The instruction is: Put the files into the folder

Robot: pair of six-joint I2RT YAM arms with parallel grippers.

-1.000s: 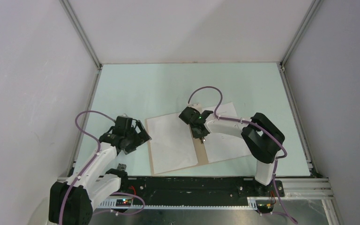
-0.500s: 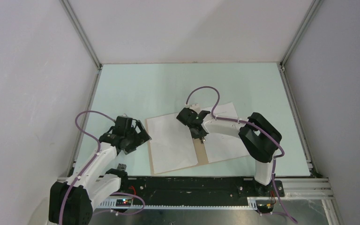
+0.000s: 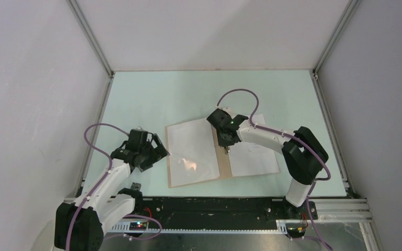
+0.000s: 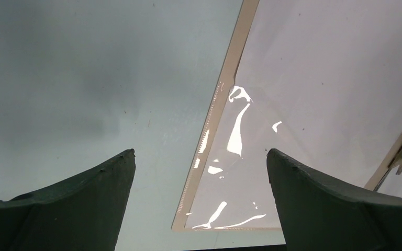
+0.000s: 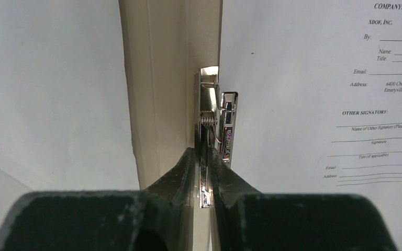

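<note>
From above, the tan folder lay open and flat near the front middle of the pale green table. A blank sheet lay on its left half and a printed sheet on its right. The right gripper reached down onto the spine between the sheets, its arm stretched across the printed sheet's far part. The left gripper hovered just beside the folder's left edge. White walls with metal frame posts closed in the left, right and far sides. The far half of the table lay open, and a strip of table showed between the folder and each side wall. In the left wrist view, the left gripper had its fingers wide apart and held nothing. Below them ran the folder's left edge and near corner, with glare on the blank sheet and bare table to the left. In the right wrist view, the right gripper was pinched together on the thin plate of the metal clip on the folder's spine. The blank sheet lay to the left, and the printed sheet lay to the right with its edge at the clip.
</note>
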